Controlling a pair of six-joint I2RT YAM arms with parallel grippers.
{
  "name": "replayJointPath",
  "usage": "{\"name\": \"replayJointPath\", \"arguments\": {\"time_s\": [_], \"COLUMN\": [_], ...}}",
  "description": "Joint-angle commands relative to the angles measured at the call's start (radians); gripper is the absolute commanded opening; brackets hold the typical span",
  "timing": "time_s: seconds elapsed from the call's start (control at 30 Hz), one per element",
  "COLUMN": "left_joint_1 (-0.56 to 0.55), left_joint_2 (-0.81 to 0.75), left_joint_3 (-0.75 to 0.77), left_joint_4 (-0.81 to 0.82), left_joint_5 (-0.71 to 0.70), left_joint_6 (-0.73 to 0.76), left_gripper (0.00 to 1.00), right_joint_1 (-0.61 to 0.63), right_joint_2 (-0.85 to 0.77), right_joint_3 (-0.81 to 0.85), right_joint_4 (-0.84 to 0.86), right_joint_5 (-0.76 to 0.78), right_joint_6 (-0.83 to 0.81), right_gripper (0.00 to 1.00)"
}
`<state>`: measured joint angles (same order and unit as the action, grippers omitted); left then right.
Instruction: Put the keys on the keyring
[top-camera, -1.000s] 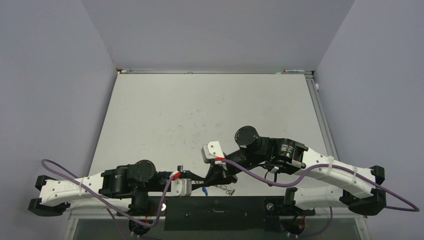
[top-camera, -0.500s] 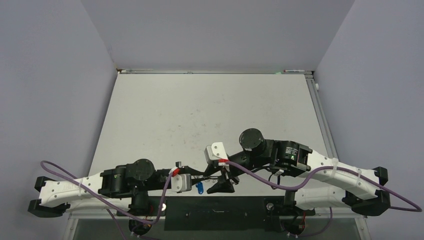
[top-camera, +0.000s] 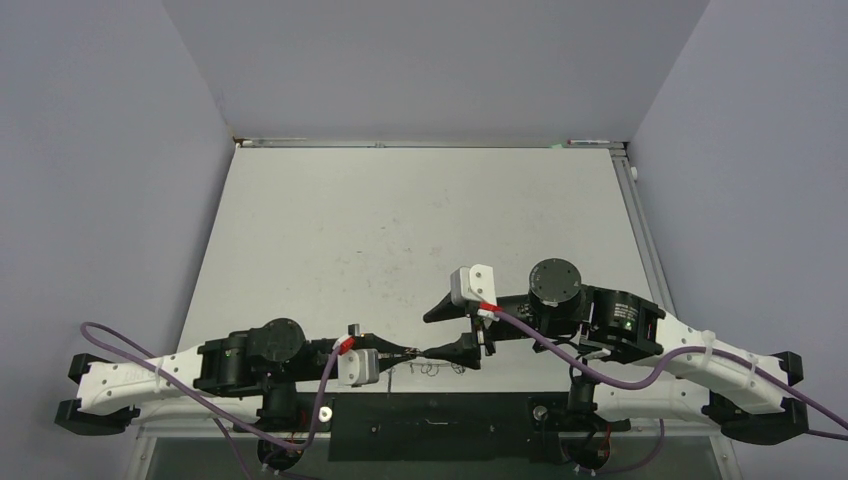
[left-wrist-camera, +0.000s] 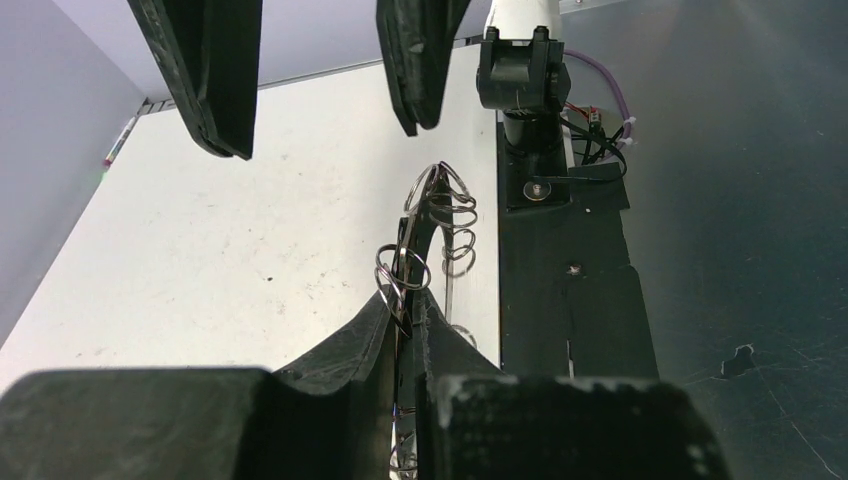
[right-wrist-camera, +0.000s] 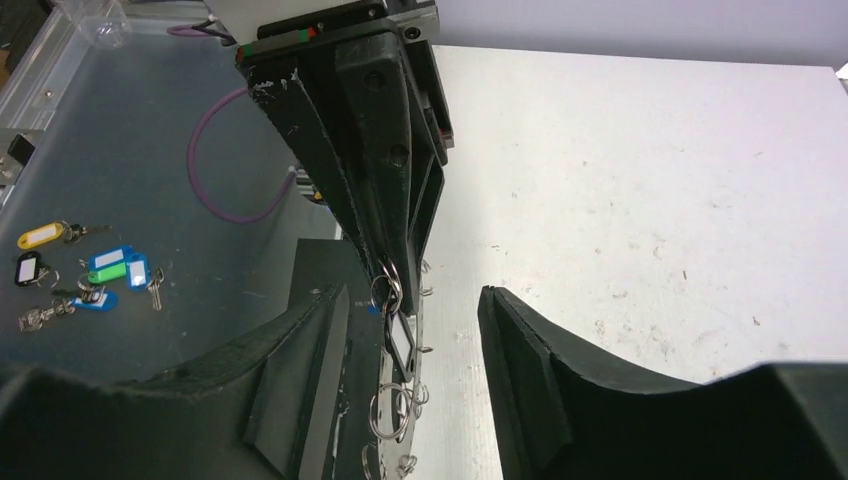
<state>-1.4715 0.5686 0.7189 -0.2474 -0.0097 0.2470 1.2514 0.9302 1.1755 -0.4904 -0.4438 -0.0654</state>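
Edgewise, keyring (left-wrist-camera: 417, 238) inside left hand (left-wrist-camera: 405, 318).

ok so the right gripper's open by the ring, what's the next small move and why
Probably move the right gripper in and close it at the keyring. Its jaws stand open close by the ring and hold nothing, a dark tag already hangs from the ring, and the left gripper is shut on the ring's edge, so the ring should not drop.

From my end: the keyring (left-wrist-camera: 418, 235) sits in my left gripper (top-camera: 408, 352) over the table's (top-camera: 400, 230) near edge, with my right gripper (top-camera: 434, 335) just right of it.
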Motion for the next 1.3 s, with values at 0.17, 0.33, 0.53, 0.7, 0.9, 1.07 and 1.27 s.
{"name": "replayJointPath", "arguments": {"time_s": [0.17, 0.33, 0.53, 0.7, 0.9, 1.07, 1.27], "left_joint_1": [-0.001, -0.001, -0.001, -0.001, -0.001, -0.001, -0.001], "left_joint_2": [-0.013, -0.015, -0.013, -0.013, -0.013, -0.016, -0.018], "left_joint_3": [0.016, 0.013, 0.013, 0.012, 0.011, 0.011, 0.010], "left_joint_4": [0.044, 0.043, 0.044, 0.045, 0.044, 0.043, 0.043], "left_joint_5": [0.010, 0.010, 0.010, 0.010, 0.010, 0.010, 0.040], "left_joint_6": [0.003, 0.002, 0.003, 0.003, 0.002, 0.003, 0.003], "left_gripper": [0.00, 0.00, 0.00, 0.00, 0.00, 0.00, 0.00], "right_joint_1": [-0.001, -0.002, -0.002, -0.002, -0.001, -0.001, -0.006], "right_joint_2": [0.029, 0.046, 0.062, 0.074, 0.068, 0.060, 0.062], "right_joint_3": [-0.020, -0.038, -0.045, -0.051, -0.047, -0.036, 0.002], "right_joint_4": [0.053, 0.069, 0.073, 0.072, 0.064, 0.047, -0.014], "right_joint_5": [-0.039, -0.055, -0.057, -0.055, -0.055, -0.045, 0.032], "right_joint_6": [0.024, 0.029, 0.030, 0.029, 0.020, 0.006, -0.033], "right_gripper": [0.44, 0.34, 0.23, 0.07, 0.05, 0.05, 0.05]}}
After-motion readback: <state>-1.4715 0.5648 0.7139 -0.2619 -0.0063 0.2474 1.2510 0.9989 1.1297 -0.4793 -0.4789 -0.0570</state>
